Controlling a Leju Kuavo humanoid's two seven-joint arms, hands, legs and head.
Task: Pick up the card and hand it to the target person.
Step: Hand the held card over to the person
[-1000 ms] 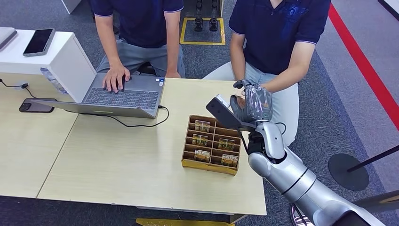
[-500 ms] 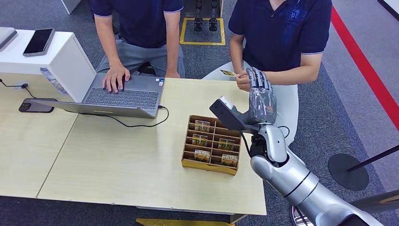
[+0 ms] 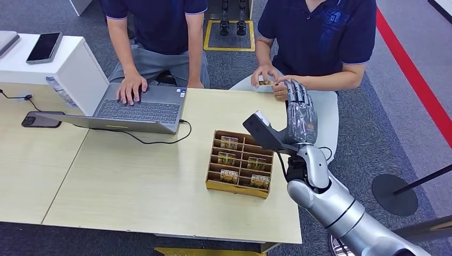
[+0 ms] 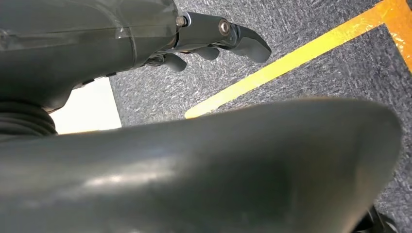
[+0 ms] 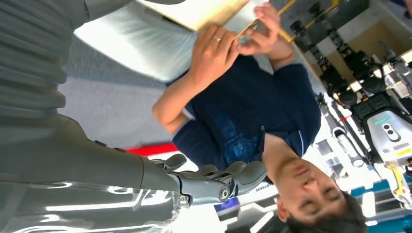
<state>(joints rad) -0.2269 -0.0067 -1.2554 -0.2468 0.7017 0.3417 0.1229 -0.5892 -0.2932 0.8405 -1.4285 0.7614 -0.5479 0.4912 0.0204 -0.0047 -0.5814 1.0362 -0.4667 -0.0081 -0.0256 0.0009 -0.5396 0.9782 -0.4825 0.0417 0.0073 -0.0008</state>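
The small yellowish card (image 3: 265,82) is held by the seated person in the dark blue shirt (image 3: 320,37) at the table's far right, pinched between both of their hands. The right wrist view shows the card (image 5: 245,30) between the same person's fingers. My right hand (image 3: 301,114) stands raised just in front of the person, a little below the card, fingers straight and apart, holding nothing; its fingers (image 5: 214,179) show bare in the right wrist view. My left hand (image 4: 218,36) hangs over grey carpet with nothing in it.
A wooden card box (image 3: 234,188) with several cards sits on the table left of my right arm. A second person (image 3: 154,21) types on a laptop (image 3: 141,109). A phone (image 3: 40,121) lies at the left. A black stand base (image 3: 394,194) is on the floor at the right.
My right hand went from curled beside the person's hand to straight and spread. The person took the card away from it and now holds it with both hands.
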